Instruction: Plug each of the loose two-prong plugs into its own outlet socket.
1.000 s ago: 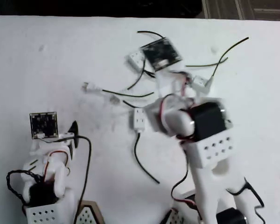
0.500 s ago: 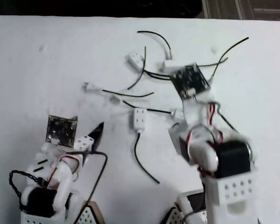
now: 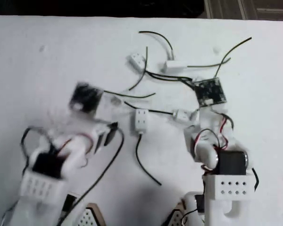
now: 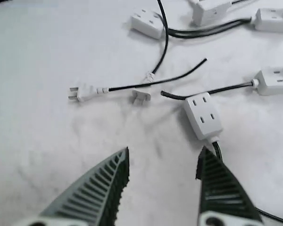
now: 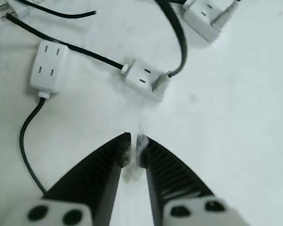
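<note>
On the white bench (image 3: 33, 52), the released left end effector (image 4: 164, 150) hovers near the outlet block (image 4: 203, 115), and the loose plug (image 4: 80, 92) beside that block probably needs grasping next, while the right end effector (image 5: 134, 139) sits clenched.

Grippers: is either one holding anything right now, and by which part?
Nothing is held. The left gripper is open and empty; the right gripper is almost shut, with nothing visible between its fingertips.

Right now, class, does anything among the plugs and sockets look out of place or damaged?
No: a small white pronged piece lies on the table next to the black cord of the corded plug, with a cord of its own running up from behind it. It is a whole loose plug.
</note>
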`<state>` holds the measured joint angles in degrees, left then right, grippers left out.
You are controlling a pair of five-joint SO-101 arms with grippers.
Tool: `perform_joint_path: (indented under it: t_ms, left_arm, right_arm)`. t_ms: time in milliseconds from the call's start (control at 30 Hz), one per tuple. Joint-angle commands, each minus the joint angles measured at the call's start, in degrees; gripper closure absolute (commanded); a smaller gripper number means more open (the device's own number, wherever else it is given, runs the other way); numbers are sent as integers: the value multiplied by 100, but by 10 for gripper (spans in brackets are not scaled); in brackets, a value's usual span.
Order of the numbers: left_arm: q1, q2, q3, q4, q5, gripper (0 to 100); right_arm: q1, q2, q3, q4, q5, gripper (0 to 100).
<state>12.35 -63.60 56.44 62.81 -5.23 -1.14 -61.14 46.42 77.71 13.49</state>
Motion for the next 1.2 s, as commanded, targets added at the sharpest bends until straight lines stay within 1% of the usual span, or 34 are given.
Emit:
perform_joint_path:
  t_ms: [0,100,267,333,467,667,933,1033,1067,1167]
  left_arm:
    - [532,2176,-1160,-35,79,758]
    - [752,3512,-1908,-18,448,755]
    - [787,5516,-3130,211,844,649]
    - [796,6158,-3640,369,941,642]
    - [875,7029,-4501,589,1090,642]
    - [892,8057,-5266,536,1090,645]
    - [884,9174,-6004,536,1073,779]
    - [866,9270,-6110,607,1029,857]
    - [884,9244,-6119,659,949,880]
    - [1007,9051,-6066,826,281,928]
  right_arm:
    - [374,-66,26,-180,18,981]
    - [462,-66,62,-171,18,981]
    - [488,-84,176,-171,18,981]
    - [488,-66,176,-171,18,981]
    - [488,-66,176,-171,18,981]
    - [488,-110,176,-154,26,981]
    - [488,-110,185,-154,53,981]
    - [488,-110,185,-154,53,981]
    - [488,-110,185,-154,53,981]
    - [497,-110,185,-154,62,981]
